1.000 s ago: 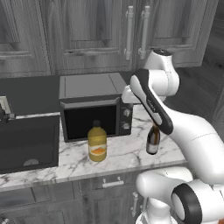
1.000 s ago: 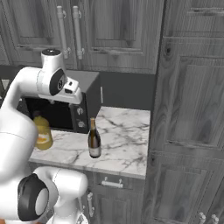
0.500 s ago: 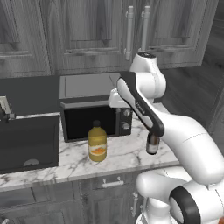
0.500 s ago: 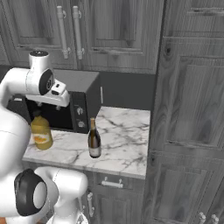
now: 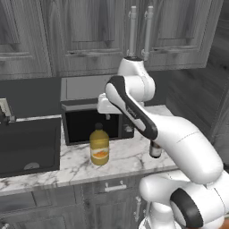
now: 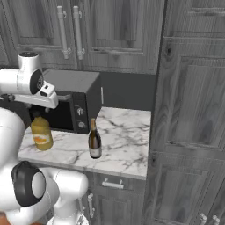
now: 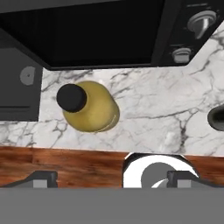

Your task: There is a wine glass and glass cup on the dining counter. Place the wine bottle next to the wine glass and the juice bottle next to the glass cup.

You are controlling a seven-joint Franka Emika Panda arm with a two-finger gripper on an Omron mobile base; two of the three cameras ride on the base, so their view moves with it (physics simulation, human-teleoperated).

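So the juice bottle (image 5: pixel 99 146) is standing upright on the marble surface (image 6: pixel 123 145), right in front of the microwave (image 5: pixel 91 107) door, and from the hand camera you look almost straight down on its black cap (image 7: pixel 71 97) with the yellow shoulders bulging out around it. The wine bottle (image 6: pixel 94 139) stands off to its right on the same surface, near the microwave's knobs and well apart from the juice. My guess is the juice bottle is the easy one: squat, probably stiff plastic or glass, a bit hefty if full, with a smooth rounded body that could slip, so I'd grab it just under the cap at the neck or squeeze across the shoulders. The wine bottle looks tall, narrow and tippy, and glass, so I'd take it around the upper body or neck and keep it vertical. The claw (image 7: pixel 111 176) hangs above the near edge of the surface with its two dark tips spread wide and nothing between them, so it's open and empty. Room-wise, the microwave front is close behind the juice bottle, the sink (image 5: pixel 27 145) drops off to the left, and the surface edge is just on the near side, so lifting straight up looks safest. There's open marble to the right of the wine bottle.
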